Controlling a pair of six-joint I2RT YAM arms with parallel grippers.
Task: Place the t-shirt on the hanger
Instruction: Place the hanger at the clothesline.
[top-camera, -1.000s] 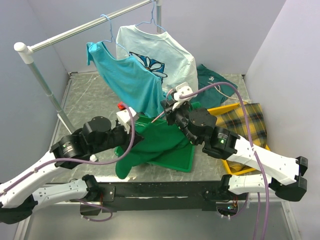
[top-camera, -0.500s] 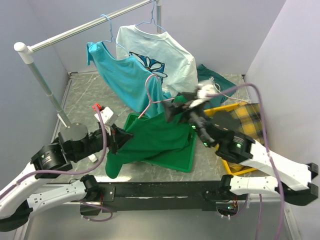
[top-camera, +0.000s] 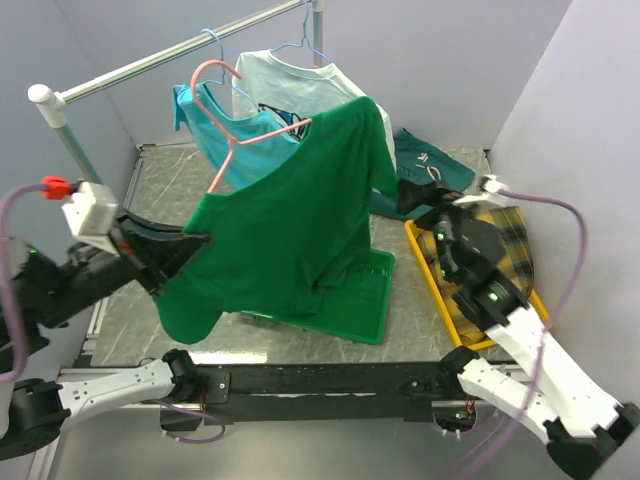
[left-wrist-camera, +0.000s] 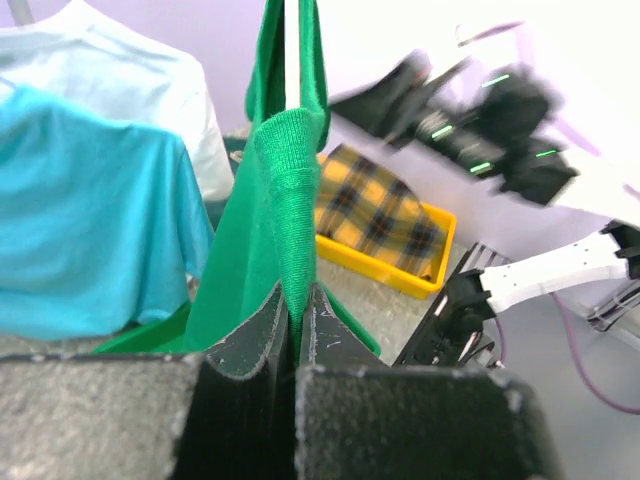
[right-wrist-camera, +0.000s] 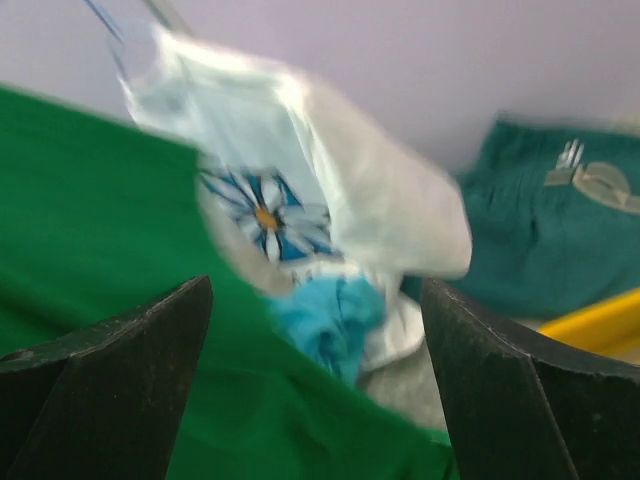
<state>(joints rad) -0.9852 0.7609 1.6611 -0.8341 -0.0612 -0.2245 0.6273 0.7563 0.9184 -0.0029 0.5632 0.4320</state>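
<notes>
The bright green t-shirt (top-camera: 290, 220) hangs spread in the air above the table. The pink hanger (top-camera: 238, 128) sticks out of its upper left part, hook up, with both arms under the fabric. What carries the hanger does not show. My left gripper (top-camera: 195, 243) is shut on the t-shirt's lower left edge; in the left wrist view the green cloth (left-wrist-camera: 285, 180) is pinched between the jaws of the left gripper (left-wrist-camera: 293, 310). My right gripper (top-camera: 410, 195) stands to the right of the t-shirt, apart from it. In its wrist view the right gripper (right-wrist-camera: 315, 295) is wide open and holds nothing.
A turquoise shirt (top-camera: 215, 130) and a white flower-print shirt (top-camera: 290, 75) hang on the rail (top-camera: 150, 62) behind. A green tray (top-camera: 368, 300) lies under the t-shirt. A yellow bin (top-camera: 432, 275) with plaid cloth (top-camera: 510, 240) is at right, a teal garment (top-camera: 430, 160) behind it.
My right gripper opened, let go and drew back to the right. My left arm swung left and up, lifting the t-shirt and the pink hanger high off the tray.
</notes>
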